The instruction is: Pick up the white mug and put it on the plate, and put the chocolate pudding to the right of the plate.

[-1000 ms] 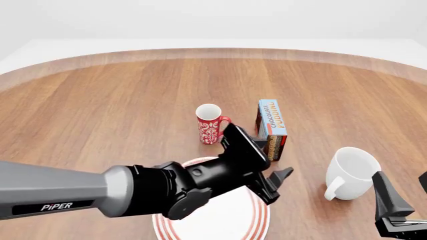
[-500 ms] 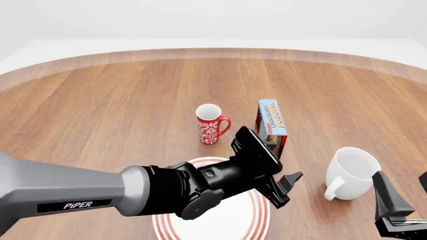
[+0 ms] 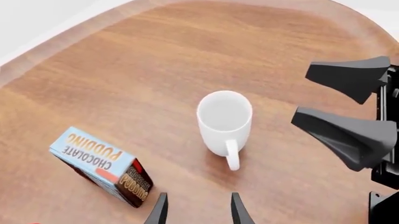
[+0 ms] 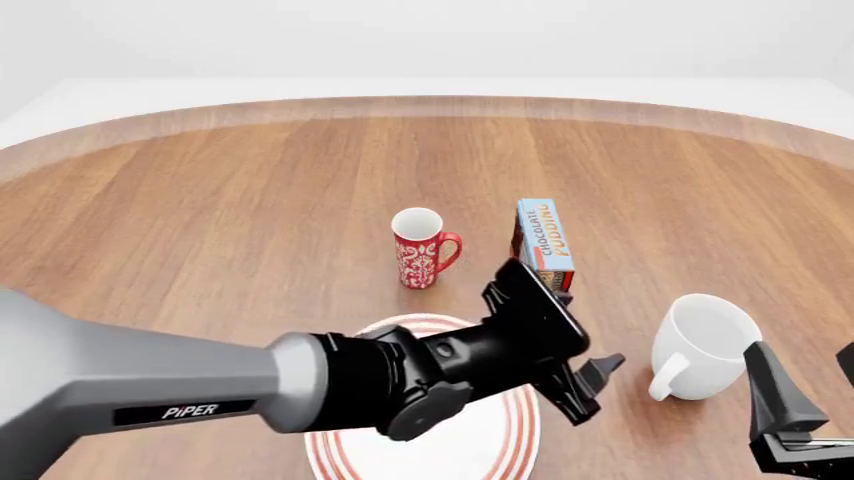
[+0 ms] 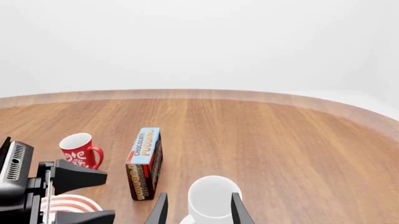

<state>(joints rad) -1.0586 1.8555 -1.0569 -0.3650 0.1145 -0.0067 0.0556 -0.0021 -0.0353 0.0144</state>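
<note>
The white mug [image 4: 703, 345] stands upright on the table at the right, its handle toward the near side; it also shows in the left wrist view [image 3: 224, 121] and the right wrist view [image 5: 212, 200]. The plate [image 4: 467, 455] lies near the front middle, largely under my left arm. The chocolate pudding [image 4: 545, 245] box stands on a long edge behind the plate, left of the mug. My left gripper [image 4: 598, 385] is open and empty, just left of the mug. My right gripper [image 4: 801, 410] is open and empty, on the near side of the mug.
A red patterned mug [image 4: 422, 247] stands left of the pudding box, behind the plate. My left arm [image 4: 200, 390] crosses the front of the table over the plate. The table's curved far edge [image 4: 427, 100] runs along the back.
My left gripper has moved to the right across the plate, closer to the white mug. The right gripper, mugs and pudding box have not moved.
</note>
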